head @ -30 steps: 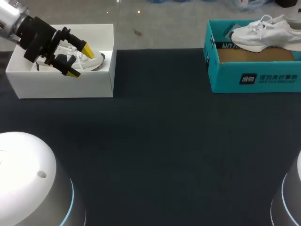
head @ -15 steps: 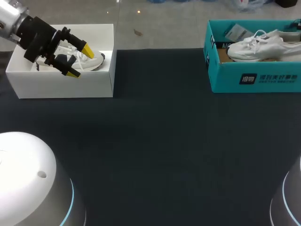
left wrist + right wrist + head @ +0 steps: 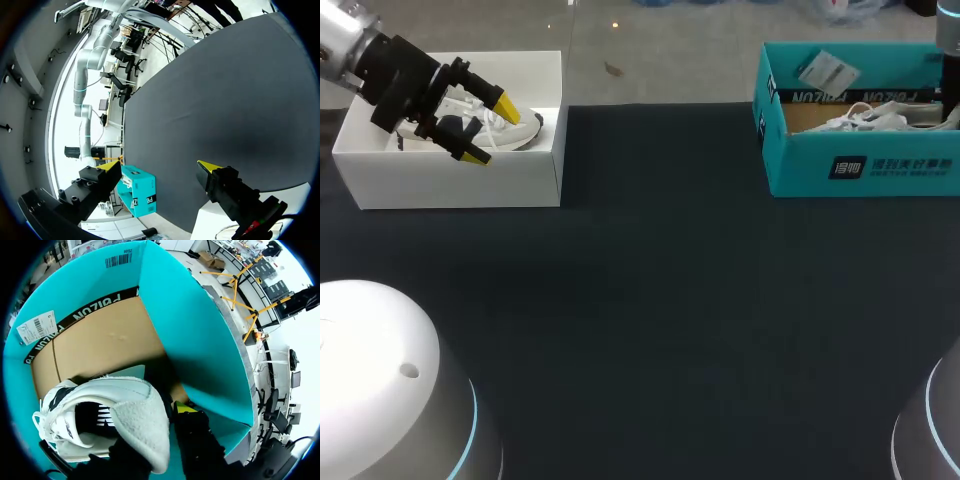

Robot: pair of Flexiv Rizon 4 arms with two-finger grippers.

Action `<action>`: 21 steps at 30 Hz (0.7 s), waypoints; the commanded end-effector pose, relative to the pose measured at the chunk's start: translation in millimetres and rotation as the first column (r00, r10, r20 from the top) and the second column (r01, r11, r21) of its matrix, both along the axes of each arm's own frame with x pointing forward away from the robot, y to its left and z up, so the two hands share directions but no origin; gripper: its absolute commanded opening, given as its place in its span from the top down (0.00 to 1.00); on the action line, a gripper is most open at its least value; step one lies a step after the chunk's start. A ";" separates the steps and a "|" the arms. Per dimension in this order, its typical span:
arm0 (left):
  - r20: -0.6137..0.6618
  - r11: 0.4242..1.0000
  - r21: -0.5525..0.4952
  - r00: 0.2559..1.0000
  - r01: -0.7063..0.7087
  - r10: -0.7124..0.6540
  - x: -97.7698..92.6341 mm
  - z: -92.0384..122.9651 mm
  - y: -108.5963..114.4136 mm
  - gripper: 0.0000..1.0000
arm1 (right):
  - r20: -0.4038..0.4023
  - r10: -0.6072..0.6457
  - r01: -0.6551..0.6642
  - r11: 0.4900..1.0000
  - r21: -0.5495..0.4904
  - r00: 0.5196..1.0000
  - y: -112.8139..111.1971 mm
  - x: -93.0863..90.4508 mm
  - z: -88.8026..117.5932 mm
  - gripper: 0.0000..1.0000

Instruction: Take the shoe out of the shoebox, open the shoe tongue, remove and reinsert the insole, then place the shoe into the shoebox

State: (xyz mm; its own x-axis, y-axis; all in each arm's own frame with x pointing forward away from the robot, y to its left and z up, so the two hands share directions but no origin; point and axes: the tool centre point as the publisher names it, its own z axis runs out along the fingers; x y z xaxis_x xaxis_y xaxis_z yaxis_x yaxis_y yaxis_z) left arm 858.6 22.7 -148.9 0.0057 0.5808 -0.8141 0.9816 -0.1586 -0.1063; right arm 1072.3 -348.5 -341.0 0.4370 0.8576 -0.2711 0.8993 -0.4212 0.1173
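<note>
Lowered since the earlier frames, the white shoe (image 3: 865, 120) now lies below the rim of the teal shoebox (image 3: 860, 165), where it previously hung above it. Its long axis runs along the teal shoebox's long side, with the heel at the right gripper (image 3: 159, 426), which appears clamped on the heel collar and is clearly the nearer tool. The toe points to the end facing the white box (image 3: 450, 185), well apart, over which the left gripper (image 3: 487, 130) hangs spread and empty. Count: two boxes, two shoes, the second shoe (image 3: 515, 128) inside the white box, two grippers, and one tag (image 3: 825, 70) inside the teal shoebox.
</note>
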 end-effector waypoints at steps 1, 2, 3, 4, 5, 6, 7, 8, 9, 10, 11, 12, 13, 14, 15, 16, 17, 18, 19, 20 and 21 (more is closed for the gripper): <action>0.000 1.000 0.004 1.000 0.001 -0.001 0.2 0.6 0.0 0.00 | -0.013 -0.014 0.014 1.000 -0.001 1.000 0.2 8.3 -13.7 1.00; 0.000 1.000 0.004 1.000 0.001 -0.001 0.2 0.6 0.0 0.00 | -0.018 -0.026 0.026 1.000 0.001 1.000 -0.8 8.5 -16.6 1.00; 0.000 1.000 0.004 1.000 0.001 -0.001 0.2 0.6 0.0 0.00 | -0.020 -0.036 0.036 0.999 0.000 0.999 -2.0 9.0 -19.7 1.00; 0.000 1.000 0.004 1.000 0.001 -0.001 0.2 0.6 0.0 0.00 | -0.025 -0.042 0.042 0.999 0.000 0.999 -3.0 8.7 -22.5 1.00; 0.000 1.000 0.004 1.000 0.001 -0.001 0.2 0.6 0.0 0.00 | -0.025 -0.049 0.049 0.999 0.000 0.998 -4.4 9.0 -25.9 1.00; 0.000 1.000 0.004 1.000 0.001 -0.001 0.2 0.6 0.0 0.00 | -0.026 -0.054 0.054 0.999 -0.002 0.998 -5.5 9.1 -28.4 1.00; 0.000 1.000 0.004 1.000 0.001 -0.001 0.2 0.6 0.0 0.00 | -0.030 -0.062 0.062 0.998 -0.006 0.998 -7.0 9.2 -31.6 1.00; 0.000 1.000 0.004 1.000 0.001 -0.001 0.2 0.6 0.0 0.00 | -0.037 -0.073 0.073 0.997 -0.003 0.997 -8.3 9.0 -34.0 1.00; 0.000 1.000 0.004 1.000 0.001 -0.001 0.2 0.6 0.0 0.00 | -0.040 -0.078 0.078 0.997 -0.001 0.996 -9.3 9.1 -35.6 1.00; 0.000 1.000 0.004 1.000 0.001 -0.001 0.2 0.6 0.0 0.00 | -0.046 -0.082 0.082 0.997 0.001 0.996 -10.0 9.0 -36.6 1.00; 0.000 1.000 0.004 1.000 0.001 -0.001 0.2 0.6 0.0 0.00 | -0.049 -0.085 0.085 0.996 0.001 0.995 -10.6 9.0 -37.8 1.00; 0.000 1.000 0.004 1.000 0.001 -0.001 0.2 0.6 0.0 0.00 | -0.051 -0.086 0.087 0.996 0.001 0.995 -10.7 8.9 -38.0 1.00; 0.000 1.000 0.004 1.000 0.001 -0.001 0.2 0.6 0.0 0.00 | -0.053 -0.087 0.087 0.996 0.001 0.995 -11.0 8.8 -39.0 1.00; 0.000 1.000 0.004 1.000 0.001 -0.001 0.2 0.6 0.0 0.00 | -0.054 -0.087 0.087 0.996 0.001 0.995 -11.0 8.7 -39.1 1.00; 0.000 1.000 0.004 1.000 0.001 -0.001 0.2 0.6 0.0 0.00 | -0.055 -0.086 0.087 0.996 0.002 0.995 -10.7 8.0 -39.1 1.00; 0.000 1.000 0.004 1.000 0.001 -0.001 0.2 0.6 0.0 0.00 | -0.057 -0.086 0.086 0.996 0.001 0.995 -10.6 7.6 -39.4 1.00; 0.000 1.000 0.004 1.000 0.001 -0.001 0.2 0.6 0.0 0.00 | -0.058 -0.087 0.087 0.996 0.000 0.995 -10.7 6.7 -39.4 1.00; 0.000 1.000 0.004 1.000 0.001 -0.001 0.2 0.6 0.0 0.00 | -0.061 -0.091 0.091 0.996 0.002 0.994 -10.9 6.0 -39.3 0.83; 0.000 1.000 0.004 1.000 0.001 -0.001 0.2 0.6 0.0 0.00 | -0.061 -0.092 0.093 0.996 0.002 0.994 -11.5 5.0 -39.0 0.65; 0.000 1.000 0.004 1.000 0.001 -0.001 0.2 0.6 0.0 0.00 | -0.063 -0.095 0.095 0.995 0.002 0.994 -12.1 4.2 -38.9 0.56; 0.000 1.000 0.004 1.000 0.001 -0.001 0.2 0.6 0.0 0.00 | -0.064 -0.096 0.097 0.995 0.003 0.993 -13.0 3.2 -38.8 0.46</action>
State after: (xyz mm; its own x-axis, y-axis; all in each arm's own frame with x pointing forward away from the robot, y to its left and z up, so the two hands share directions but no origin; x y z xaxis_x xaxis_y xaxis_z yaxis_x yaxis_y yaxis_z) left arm 858.6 22.7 -148.9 0.0057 0.5808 -0.8141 0.9816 -0.1585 -0.1063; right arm 1072.9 -360.3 -379.1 0.4992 0.8153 -0.2933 0.8611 -0.5044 0.0635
